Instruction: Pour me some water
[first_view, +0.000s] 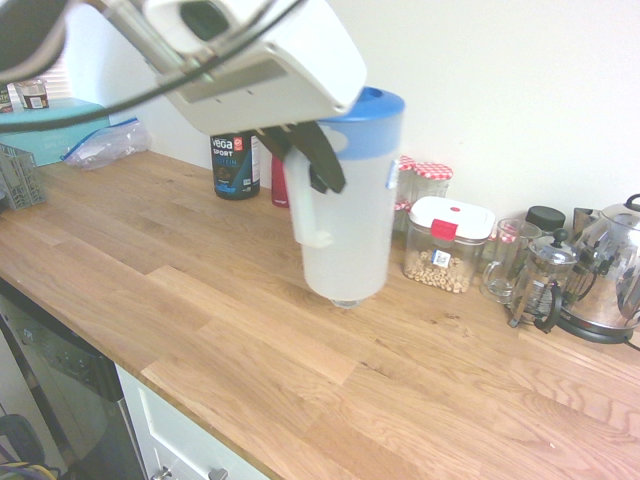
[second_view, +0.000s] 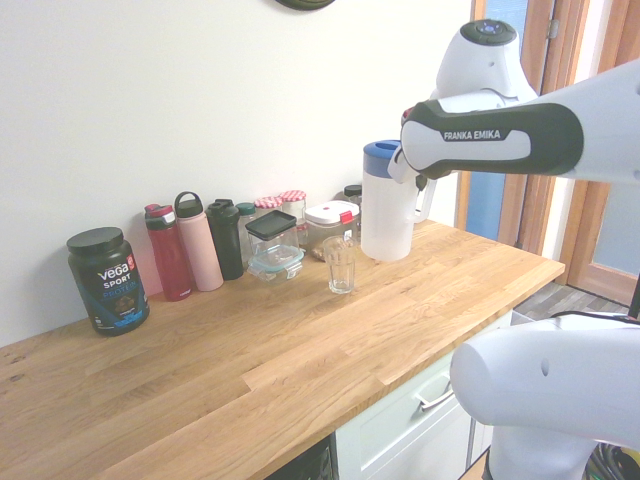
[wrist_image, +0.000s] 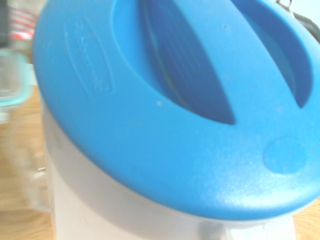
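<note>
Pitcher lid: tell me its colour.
The pitcher lid is blue, clearest in the wrist view.

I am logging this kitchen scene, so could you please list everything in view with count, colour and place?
pitcher: one, translucent white, blue lid, held above the counter
glass: one, clear, on the counter, apart from the pitcher
protein tub: one, black, by the wall
bottles: three, red, pink, black, beside the tub
lidded containers: several, clear, along the wall
french press: one, glass, black frame, beside the kettle
gripper: one, dark fingers, shut on the pitcher's handle
</note>
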